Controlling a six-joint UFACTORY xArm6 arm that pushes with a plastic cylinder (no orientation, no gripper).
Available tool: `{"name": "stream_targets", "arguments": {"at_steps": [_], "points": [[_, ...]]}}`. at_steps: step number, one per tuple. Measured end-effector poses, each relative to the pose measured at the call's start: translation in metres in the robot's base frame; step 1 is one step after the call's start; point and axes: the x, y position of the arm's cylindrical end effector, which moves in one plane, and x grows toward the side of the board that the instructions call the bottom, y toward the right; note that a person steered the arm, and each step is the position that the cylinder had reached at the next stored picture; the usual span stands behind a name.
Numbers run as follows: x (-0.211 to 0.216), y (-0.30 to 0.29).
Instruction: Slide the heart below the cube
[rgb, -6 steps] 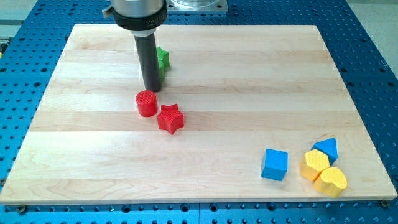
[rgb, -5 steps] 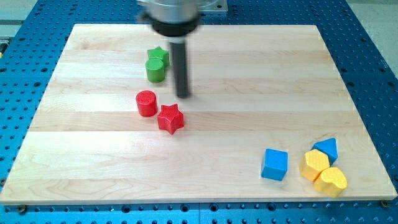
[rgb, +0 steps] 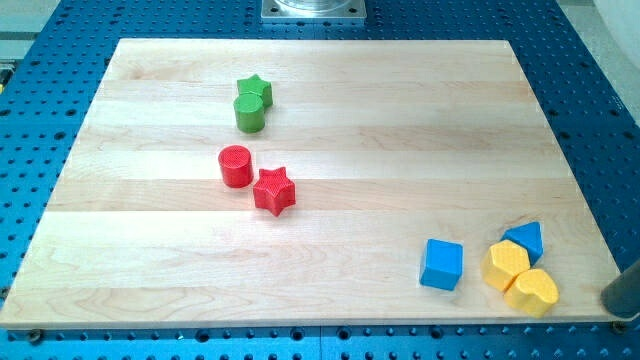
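Note:
The yellow heart (rgb: 533, 291) lies near the board's bottom right corner, touching a yellow hexagon (rgb: 507, 264) just above and left of it. The blue cube (rgb: 442, 264) sits to the left of both, apart from them. The heart is to the right of the cube and slightly lower. Only a blurred piece of my dark rod shows at the view's right edge. My tip (rgb: 617, 310) is to the right of the heart, over the board's bottom right corner, with a gap between them.
A blue triangle (rgb: 526, 240) sits above the hexagon. A red cylinder (rgb: 235, 166) and a red star (rgb: 274, 190) lie left of centre. A green star (rgb: 256, 90) and a green cylinder (rgb: 250, 112) lie above them. The wooden board (rgb: 400, 130) rests on a blue perforated table.
My rod has swept from beside the green and red blocks at the upper left to the view's bottom right edge. No block has moved.

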Motion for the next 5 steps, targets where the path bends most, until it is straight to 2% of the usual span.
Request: {"name": "stream_targets", "arguments": {"at_steps": [2,5], "points": [[0.000,-0.060],[0.000,-0.088]]}}
